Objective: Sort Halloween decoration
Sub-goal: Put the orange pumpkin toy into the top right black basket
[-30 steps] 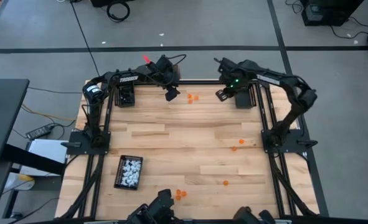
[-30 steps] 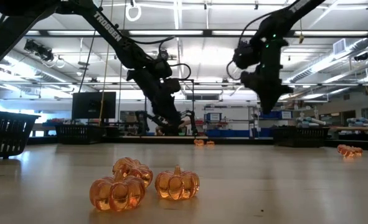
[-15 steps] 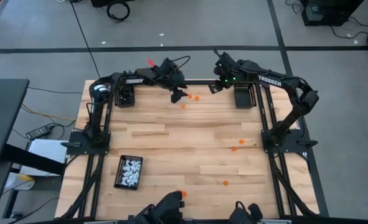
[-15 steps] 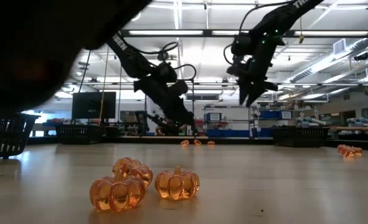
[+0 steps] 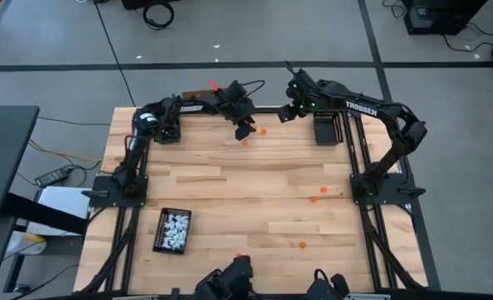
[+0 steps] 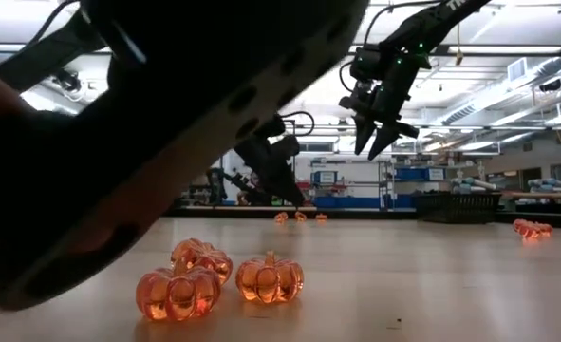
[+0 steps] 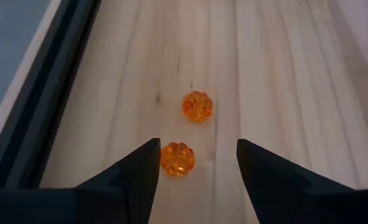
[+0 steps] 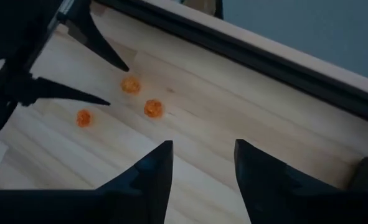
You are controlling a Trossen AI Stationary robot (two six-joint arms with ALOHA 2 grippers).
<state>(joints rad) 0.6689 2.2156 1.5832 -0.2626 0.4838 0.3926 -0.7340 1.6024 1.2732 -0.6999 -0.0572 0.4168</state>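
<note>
Several tiny orange pumpkin trinkets lie on the wooden table. Three sit near its far edge (image 8: 153, 108). My left gripper (image 7: 197, 142) stands open low over them, one pumpkin (image 7: 177, 158) just ahead of its fingertips and another (image 7: 197, 106) beyond it. In the high view this gripper (image 5: 246, 130) is beside a pumpkin (image 5: 263, 131). My right gripper (image 5: 287, 114) hangs open in the air (image 6: 372, 142), slanting down toward the same group, with nothing between its fingers (image 8: 203, 143). White trinkets fill a black tray (image 5: 172, 230) at the near left.
Black trays stand at the far left (image 5: 169, 131) and far right (image 5: 327, 129). Loose pumpkins lie at the right (image 5: 324, 190) and near the front (image 5: 302, 245); three sit close to the low camera (image 6: 270, 279). A big dark blurred shape (image 6: 166, 114) blocks the low view's left.
My left gripper has moved toward the table's right edge and down to the pumpkins at the far edge. My right gripper has opened, tipped and shifted left, away from the far right tray. A dark blurred shape has come in front of the low camera.
</note>
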